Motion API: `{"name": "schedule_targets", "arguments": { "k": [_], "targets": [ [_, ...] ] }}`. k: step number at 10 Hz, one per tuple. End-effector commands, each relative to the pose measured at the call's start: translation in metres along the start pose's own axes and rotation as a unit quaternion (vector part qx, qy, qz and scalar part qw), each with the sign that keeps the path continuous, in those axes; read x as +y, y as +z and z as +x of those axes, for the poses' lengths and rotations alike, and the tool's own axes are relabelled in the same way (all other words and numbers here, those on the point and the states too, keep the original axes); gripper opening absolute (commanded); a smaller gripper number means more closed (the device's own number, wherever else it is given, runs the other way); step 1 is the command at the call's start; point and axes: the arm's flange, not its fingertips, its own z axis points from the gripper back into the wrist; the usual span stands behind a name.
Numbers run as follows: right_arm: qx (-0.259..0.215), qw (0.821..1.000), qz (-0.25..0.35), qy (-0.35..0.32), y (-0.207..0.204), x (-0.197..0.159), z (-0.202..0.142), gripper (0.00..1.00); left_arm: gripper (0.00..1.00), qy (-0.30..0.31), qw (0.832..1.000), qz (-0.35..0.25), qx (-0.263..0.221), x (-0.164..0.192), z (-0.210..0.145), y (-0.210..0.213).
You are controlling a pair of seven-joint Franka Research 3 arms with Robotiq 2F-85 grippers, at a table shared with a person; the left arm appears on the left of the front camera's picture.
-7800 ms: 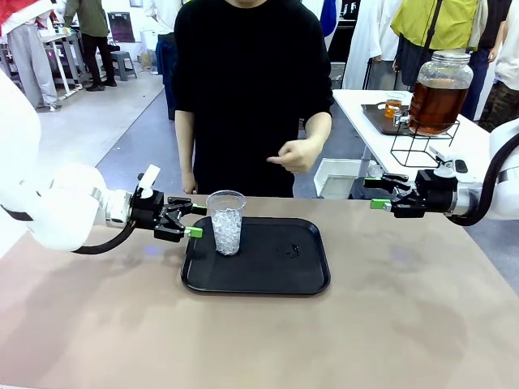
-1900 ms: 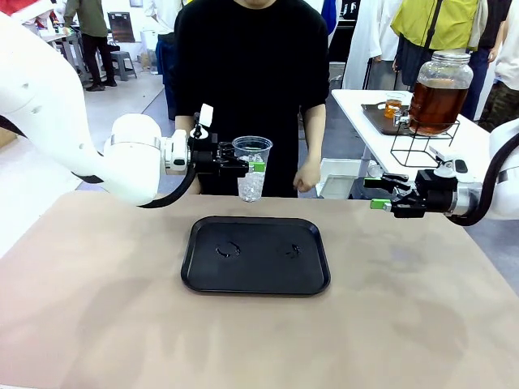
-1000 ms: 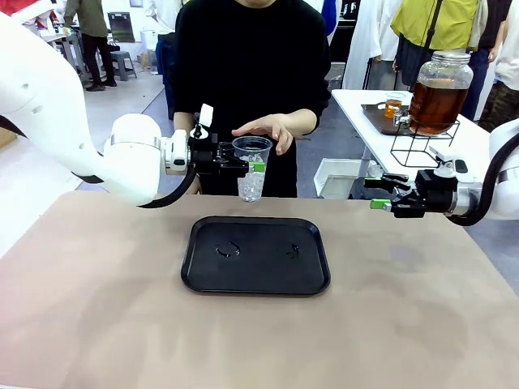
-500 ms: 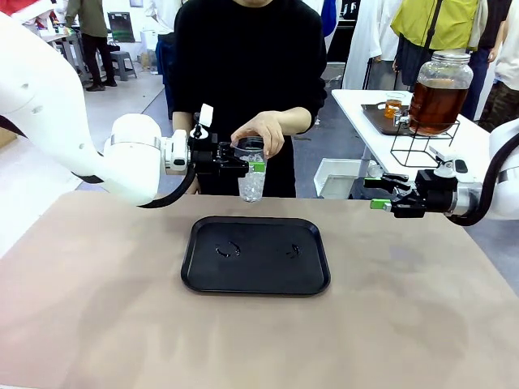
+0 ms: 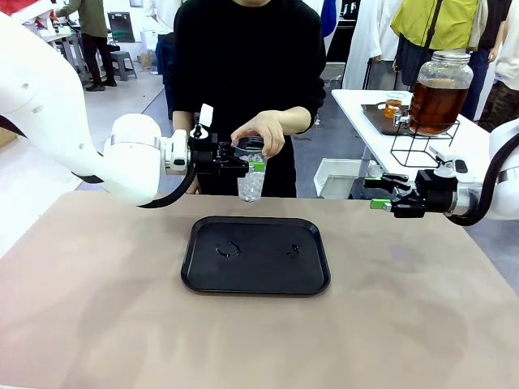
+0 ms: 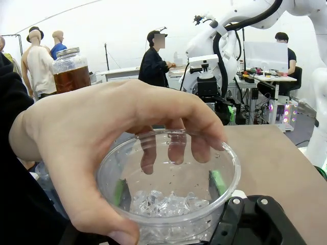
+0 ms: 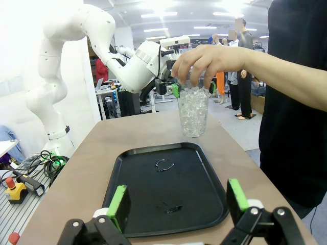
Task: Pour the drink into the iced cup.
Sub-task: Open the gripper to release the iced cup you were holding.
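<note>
Moved since the earliest frame: clear plastic cup of ice (image 5: 252,168), lifted off the black rectangular plastic tray (image 5: 255,256) and now held in the air above the tray's far edge, in front of the person; over the last second the person's hand (image 5: 259,134) has come down onto the cup's rim from above and has not shifted in the last half second. Left gripper (image 5: 240,164): closed on the cup's side wall, green pads visible through the plastic in the left wrist view, cup upright with its long axis vertical. Person's hand, left wrist view (image 6: 110,148): fingers draped over the rim, fingertips (image 6: 176,153) on the outside of the far wall, thumb on the outer wall. Right gripper (image 5: 388,194): empty, jaws spread wide, level, hovering beyond the tray's right edge and well apart from the cup; in its own view the cup (image 7: 193,111) stands straight ahead past the tray (image 7: 148,219). Large glass jar of brown drink (image 5: 439,91): on a wire stand on the white side table behind the right arm. Key relation: cup lies between the left gripper's pads and under the person's hand, both touching it; judged a handover, with release by the left gripper the likely next requirement.
</note>
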Motion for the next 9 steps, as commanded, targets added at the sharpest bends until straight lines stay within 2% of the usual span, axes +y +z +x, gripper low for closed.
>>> {"name": "schedule_targets", "arguments": {
  "k": [1,9],
  "targets": [
    [0.001,1.000,-0.002,0.002,0.0002,-0.0010,0.0026,1.00,0.80,-0.003,1.000,-0.001,-0.001,-0.0009,0.0035,-0.0003],
    [0.001,1.000,-0.002,0.002,0.0002,-0.0010,0.0026,1.00,0.80,-0.003,1.000,-0.001,-0.001,-0.0009,0.0035,-0.0003]
  ]
}}
